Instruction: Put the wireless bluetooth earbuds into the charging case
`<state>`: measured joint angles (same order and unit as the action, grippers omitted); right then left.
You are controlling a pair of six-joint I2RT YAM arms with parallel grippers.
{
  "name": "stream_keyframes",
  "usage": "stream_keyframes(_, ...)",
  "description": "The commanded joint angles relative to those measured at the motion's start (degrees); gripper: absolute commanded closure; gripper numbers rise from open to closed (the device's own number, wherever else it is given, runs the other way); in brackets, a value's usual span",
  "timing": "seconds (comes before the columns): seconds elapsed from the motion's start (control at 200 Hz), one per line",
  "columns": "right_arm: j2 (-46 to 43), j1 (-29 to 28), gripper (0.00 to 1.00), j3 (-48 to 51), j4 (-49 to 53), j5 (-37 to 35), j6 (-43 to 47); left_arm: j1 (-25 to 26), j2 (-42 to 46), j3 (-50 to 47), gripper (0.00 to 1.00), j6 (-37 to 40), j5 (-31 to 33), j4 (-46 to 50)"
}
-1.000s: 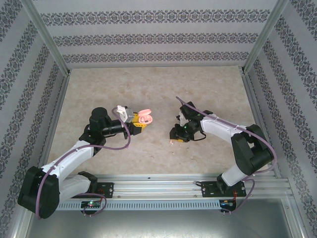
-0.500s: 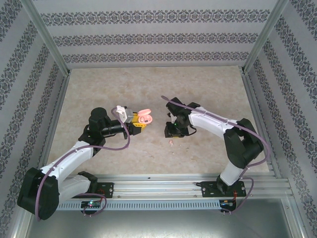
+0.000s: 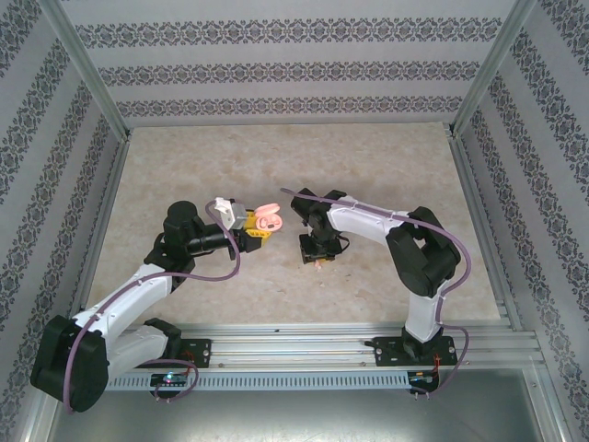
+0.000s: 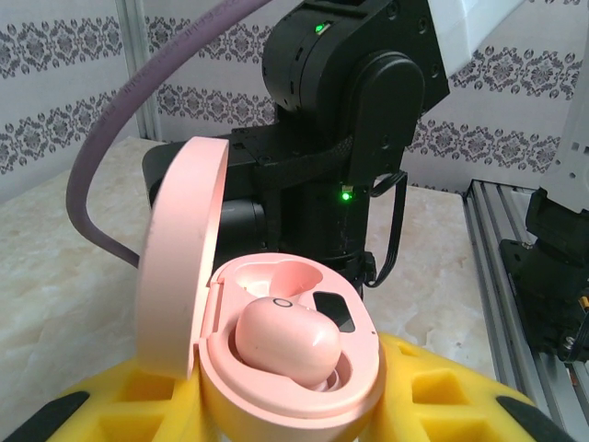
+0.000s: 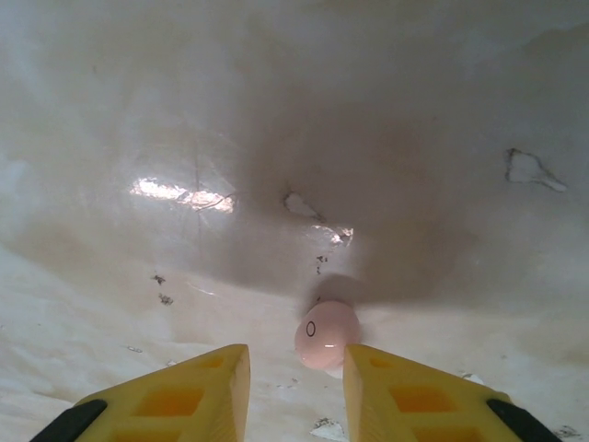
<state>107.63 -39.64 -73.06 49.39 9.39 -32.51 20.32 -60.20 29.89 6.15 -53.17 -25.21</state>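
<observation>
Left jaws: clamped on the pale pink charging case point(image 4: 363, 368), whose base sits between the left yellow fingers point(image 4: 442, 396) at the bottom of the left wrist view. Right jaws: apart, with a narrow gap between the right yellow fingers point(image 5: 184, 396), held low over the desk point(image 5: 276, 138).

Loose earbud point(image 5: 328, 334): pale pink and rounded, marked with a small ring. It lies on the desk at lower centre of the right wrist view, at the mouth of the gap and just beyond the fingertips. It is close against the right-hand finger; whether they touch cannot be told.

Seated earbud point(image 4: 285, 341): the same pink, resting in a well of the case, with a dark rectangular patch just to its upper right.

Lid point(image 4: 179, 267): hinged open and standing nearly upright at the left of the case.

Behind the case, filling the upper centre of the left wrist view, is the black wrist of the right arm point(image 4: 350, 101) with a green light. A purple cable point(image 4: 120, 129) arcs across the upper left.

In the top view the case and the right jaws face each other near frame centre, near but apart. Patterned walls point(image 3: 294, 74) enclose the desk, and a metal rail point(image 3: 304, 345) runs along the bottom.
</observation>
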Motion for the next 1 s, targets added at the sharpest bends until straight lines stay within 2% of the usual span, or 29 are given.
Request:
stream_keyframes(0.0,0.94,-0.73,0.69,-1.61,1.83,-1.91,-0.96,0.59,1.15,-0.46,0.85,2.00,0.12,1.12)
stream_keyframes(0.365,3.01,-1.02,0.70,-2.01,2.58,-3.15,-0.49,0.55,1.69,-0.61,0.85,2.46,0.30,1.83)
stream_keyframes(0.679,3.20,-1.22,0.78,-1.59,1.47,-2.66,0.13,0.56,2.10,-0.40,0.85,2.29,0.34,2.23)
stream_keyframes(0.994,3.11,-1.12,0.75,-0.34,0.09,-2.53,0.32,0.55,2.68,-0.31,0.85,2.19,0.32,2.80)
